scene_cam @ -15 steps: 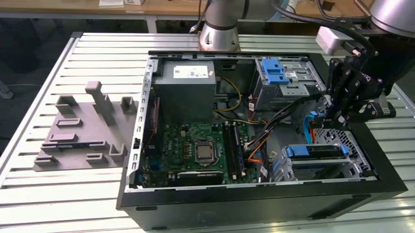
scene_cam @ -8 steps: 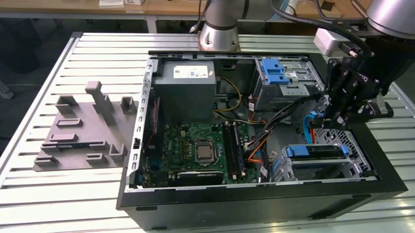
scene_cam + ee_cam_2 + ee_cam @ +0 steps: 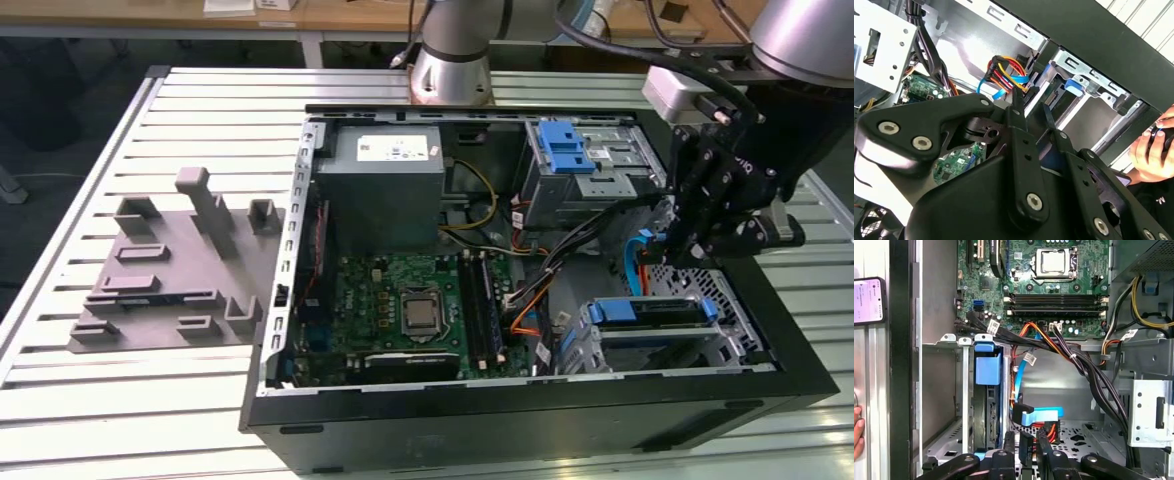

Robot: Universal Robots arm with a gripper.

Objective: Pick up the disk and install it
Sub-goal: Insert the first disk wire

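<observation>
Down in the metal drive cage (image 3: pixel 721 335) at the exterior view's right of the open computer case (image 3: pixel 534 425), the disk (image 3: pixel 647 312) sits slotted in place, its blue plastic carrier showing above the flat grey body; in the first wrist view it stands edge-on (image 3: pixel 988 370) between the cage's thin bent-steel walls. Judging by that, the seating looks done, and what may be left is the cabling. The gripper (image 3: pixel 674 262) hangs just beside the cage, among a loose bundle of cables (image 3: pixel 1074 360), its black matte linkage with bright rivets reaching toward a black plug (image 3: pixel 1026 447) on a flat blue ribbon cable (image 3: pixel 1040 416). Whether it grips that plug or merely sits around it, I cannot tell. The green motherboard (image 3: pixel 414 305) lies bare and glossy-chipped, well apart from the cage.
</observation>
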